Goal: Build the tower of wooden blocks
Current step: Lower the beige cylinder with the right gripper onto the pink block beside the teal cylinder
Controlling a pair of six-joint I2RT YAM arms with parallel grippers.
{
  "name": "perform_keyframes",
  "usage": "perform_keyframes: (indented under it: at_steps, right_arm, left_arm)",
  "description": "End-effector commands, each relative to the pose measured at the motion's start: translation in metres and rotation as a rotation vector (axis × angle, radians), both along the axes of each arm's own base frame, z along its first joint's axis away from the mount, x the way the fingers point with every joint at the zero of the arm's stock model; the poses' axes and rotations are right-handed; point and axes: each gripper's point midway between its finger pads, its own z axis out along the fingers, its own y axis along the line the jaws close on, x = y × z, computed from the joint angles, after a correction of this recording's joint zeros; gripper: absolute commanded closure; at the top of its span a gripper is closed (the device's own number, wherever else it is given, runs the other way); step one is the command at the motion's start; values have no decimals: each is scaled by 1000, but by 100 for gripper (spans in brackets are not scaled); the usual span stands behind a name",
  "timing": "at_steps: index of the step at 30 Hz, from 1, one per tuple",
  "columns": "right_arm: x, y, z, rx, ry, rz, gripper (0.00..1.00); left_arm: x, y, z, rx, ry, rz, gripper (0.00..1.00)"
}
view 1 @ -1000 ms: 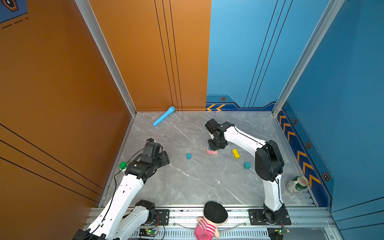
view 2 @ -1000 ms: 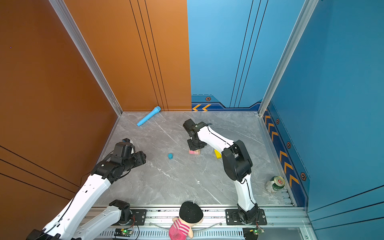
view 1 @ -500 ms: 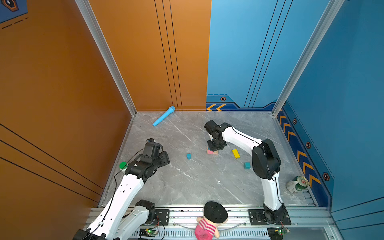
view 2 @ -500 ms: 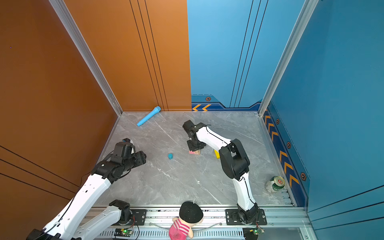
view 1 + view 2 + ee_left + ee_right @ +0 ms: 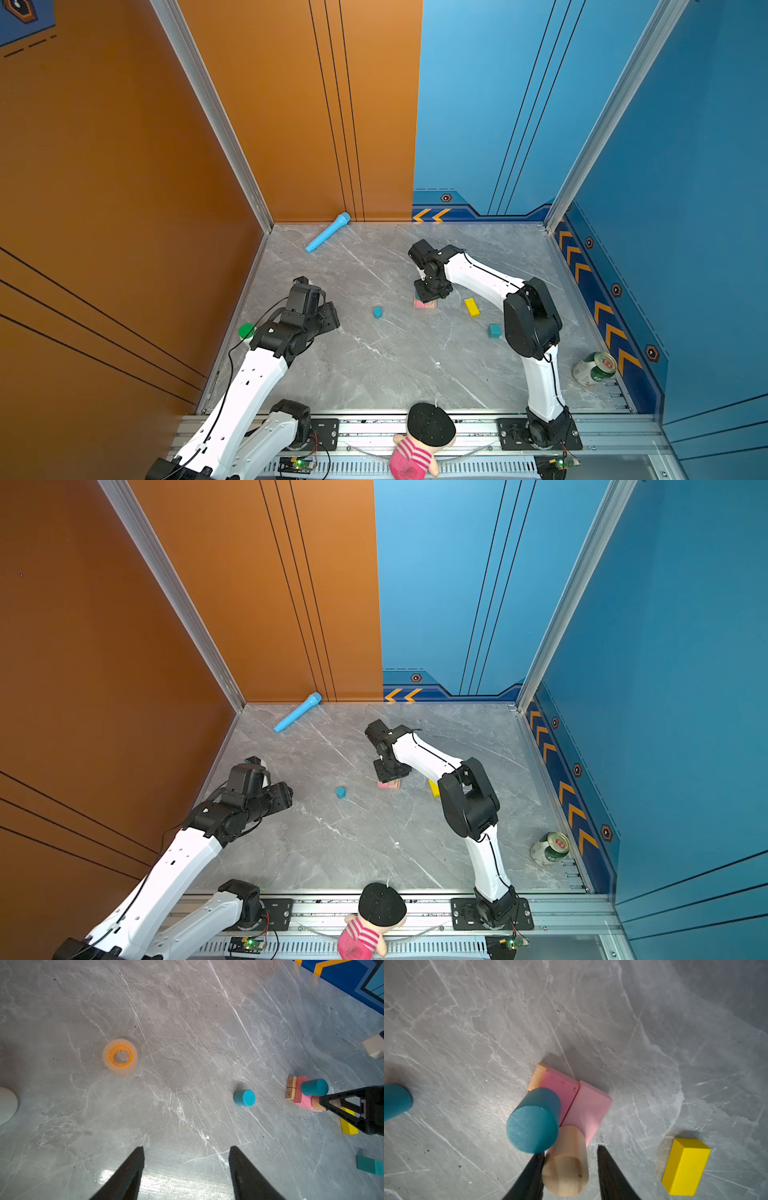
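The tower (image 5: pixel 426 304) is two pink bars (image 5: pixel 583 1103) lying across tan bars, with a blue cylinder (image 5: pixel 533 1122) and a tan cylinder (image 5: pixel 566 1167) upright on top. My right gripper (image 5: pixel 571 1149) hangs over it, open, its jaws either side of the tan cylinder with a gap at one finger. A loose blue cylinder (image 5: pixel 377 312) stands left of the tower. A yellow bar (image 5: pixel 471 307) and a teal cube (image 5: pixel 494 331) lie to its right. My left gripper (image 5: pixel 186 1147) is open and empty above bare floor at the left.
A light-blue toy microphone (image 5: pixel 328 237) lies by the back wall. A green-capped bottle (image 5: pixel 246 331) sits under my left arm, and a tape ring (image 5: pixel 120 1056) lies near it. A can (image 5: pixel 594 369) lies front right. A doll (image 5: pixel 419 440) sits at the front rail.
My right gripper's jaws have widened around the tan cylinder, and that arm's elbow has shifted slightly left. My left arm has not moved.
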Motion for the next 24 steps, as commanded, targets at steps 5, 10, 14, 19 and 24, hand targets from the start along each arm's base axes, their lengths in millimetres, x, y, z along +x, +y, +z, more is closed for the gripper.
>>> perform_keyframes:
  at_steps: [5, 10, 14, 19, 24]
  right_arm:
    - [6, -1, 4, 9, -11, -8, 53]
    - [7, -5, 3, 4, -12, -17, 53]
    - [7, -6, 2, 4, -10, -21, 53]
    - [8, -6, 0, 3, -5, -24, 53]
    - [7, -6, -2, 2, -1, -23, 53]
  left_arm:
    - [0, 0, -3, 0, 8, -14, 33]
    - [-1, 0, -4, 0, 9, -13, 33]
    - [0, 0, -3, 0, 6, -13, 33]
    - [0, 0, -3, 0, 7, -14, 33]
    - [0, 0, -3, -1, 8, -13, 33]
